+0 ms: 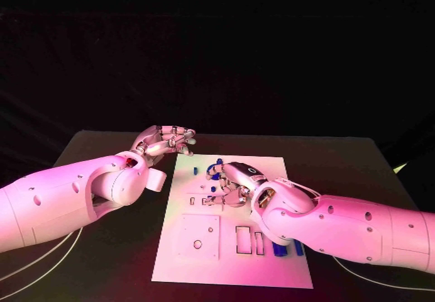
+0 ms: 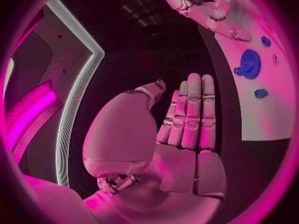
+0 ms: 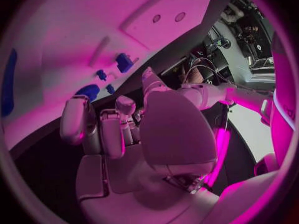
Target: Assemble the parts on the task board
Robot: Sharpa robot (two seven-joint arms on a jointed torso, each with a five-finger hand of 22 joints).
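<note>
we judged a part was being seated: our right hand (image 1: 234,184) worked over the task board (image 1: 231,261), grip unclear, while our left hand (image 2: 187,117) waited, fingers straight and empty, so next came careful alignment.

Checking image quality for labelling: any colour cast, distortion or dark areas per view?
Head view: magenta light washes the arms and task board, with a greenish tinge at its far left corner; background black. Left wrist view: fisheye bends the board edge; left hand sharp, blue gear readable. Right wrist view: heavy pink cast; right hand blocks much of the board.
</note>
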